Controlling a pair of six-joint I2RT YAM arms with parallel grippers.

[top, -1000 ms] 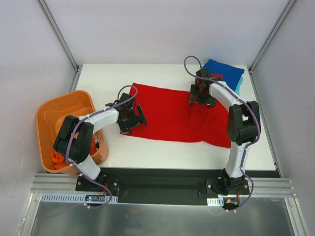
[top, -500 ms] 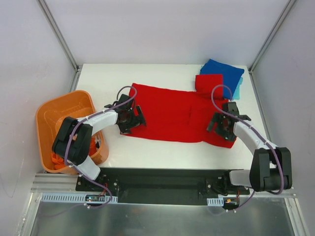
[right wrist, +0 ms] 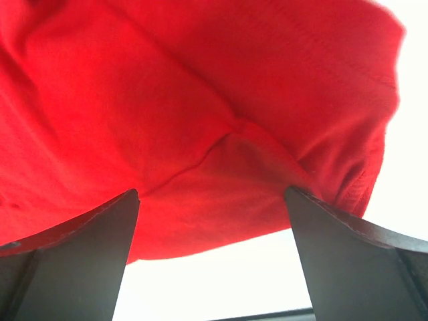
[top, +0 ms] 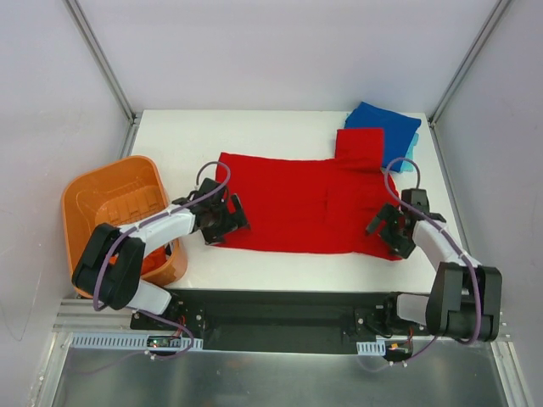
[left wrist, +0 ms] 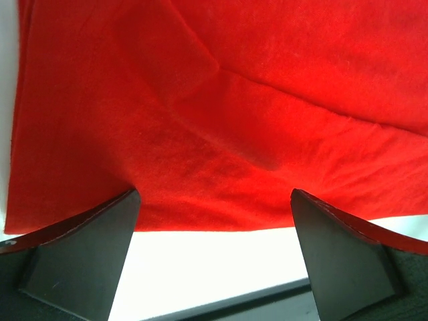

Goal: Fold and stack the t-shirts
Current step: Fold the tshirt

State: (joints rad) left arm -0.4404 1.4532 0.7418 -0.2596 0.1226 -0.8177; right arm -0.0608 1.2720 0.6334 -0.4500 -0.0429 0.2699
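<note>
Soft, creased red t-shirt [top: 288, 203] — roughly rectangular, perhaps fine-knit

A white tabletop [top: 280, 131] carries a red t-shirt [top: 288, 203] spread flat across its middle, one sleeve reaching toward the far right corner. There a folded blue t-shirt [top: 386, 123] touches that sleeve and sits on a light teal t-shirt [top: 410, 155], of which only a sliver shows. An orange basket [top: 110, 199] stands at the left edge, toward the near corner.
</note>
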